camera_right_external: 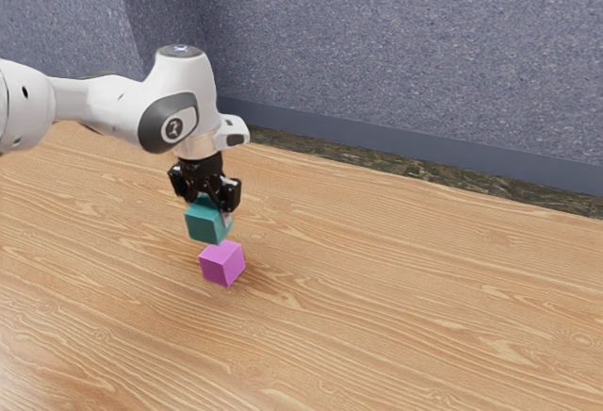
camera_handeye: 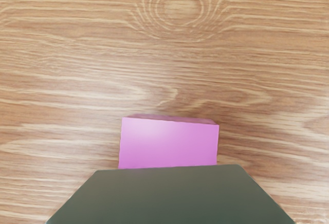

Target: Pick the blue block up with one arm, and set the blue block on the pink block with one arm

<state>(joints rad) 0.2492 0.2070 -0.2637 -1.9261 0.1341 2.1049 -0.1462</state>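
In the exterior view my black gripper (camera_right_external: 209, 205) is shut on a teal-blue block (camera_right_external: 207, 221), which hangs tilted in the air. Just below it and slightly to the exterior view's right, a pink block (camera_right_external: 222, 262) rests on the wooden table (camera_right_external: 424, 288). A small gap separates the two blocks. In the wrist view the held block (camera_handeye: 172, 196) is a dark blurred shape under my hand, and the pink block (camera_handeye: 168, 143) sits on the table just beyond its edge.
The wooden table stretches out on all sides of the blocks. A grey wall (camera_right_external: 424, 43) with a dark baseboard runs along the table's far edge, well away from the gripper.
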